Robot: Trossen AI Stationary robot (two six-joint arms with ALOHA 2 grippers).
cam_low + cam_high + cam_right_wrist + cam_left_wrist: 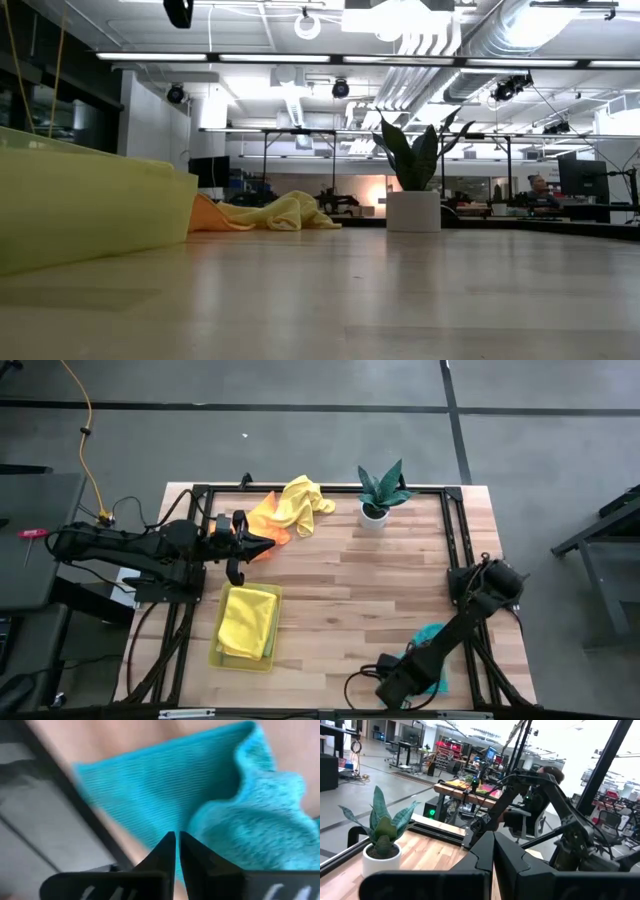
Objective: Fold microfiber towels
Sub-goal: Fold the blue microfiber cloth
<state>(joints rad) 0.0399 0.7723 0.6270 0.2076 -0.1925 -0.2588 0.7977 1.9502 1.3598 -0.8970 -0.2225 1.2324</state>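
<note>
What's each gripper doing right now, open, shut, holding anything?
Left gripper: shut, empty, raised near the orange towel.
Right gripper: fingers nearly together at the teal towel; whether it pinches cloth cannot be told.

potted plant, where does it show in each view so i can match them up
High view: potted plant at the table's far edge, a little right of centre, right of the yellow towel.
Low view: right of centre, upright in its white pot, the yellow towel to its left.
Left wrist view: at the picture's left, on the wooden table.
Right wrist view: not in it.
Shared landmark: the yellow towel, in the high and low views.
</note>
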